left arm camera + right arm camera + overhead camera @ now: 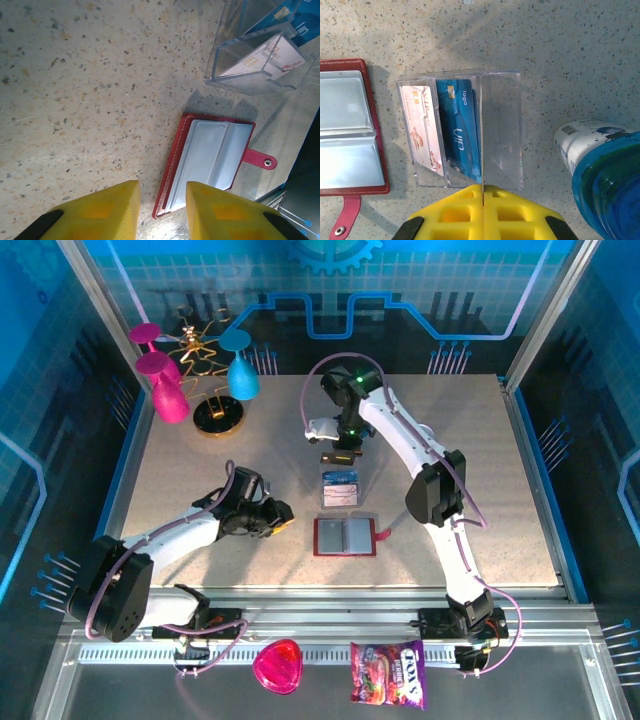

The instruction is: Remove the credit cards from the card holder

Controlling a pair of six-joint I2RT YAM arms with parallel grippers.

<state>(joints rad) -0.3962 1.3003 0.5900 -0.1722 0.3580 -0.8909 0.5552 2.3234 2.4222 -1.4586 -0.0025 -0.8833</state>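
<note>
Near rail: a pink heart-shaped dish and a candy bag lie side by side, the dish to the left.

Mid table: the card holder lies flat and open, pale inner pockets facing up, strap tab pointing right. The left jaws sit low just left of it, narrowly parted and holding nothing. In the left wrist view an edge of the holder shows between the yellow fingers.

Just beyond the holder, not touching it, stands a clear plastic tray. The credit cards, one pinkish-white and one blue, lean in separate compartments, the pinkish-white one on the holder's side.

The right jaws hang over the far side of the tray, fingers pressed fully together with a thin card held edge-on between them.

Far left: pink goblets and a blue goblet hang upside down on a gold wire stand.
</note>
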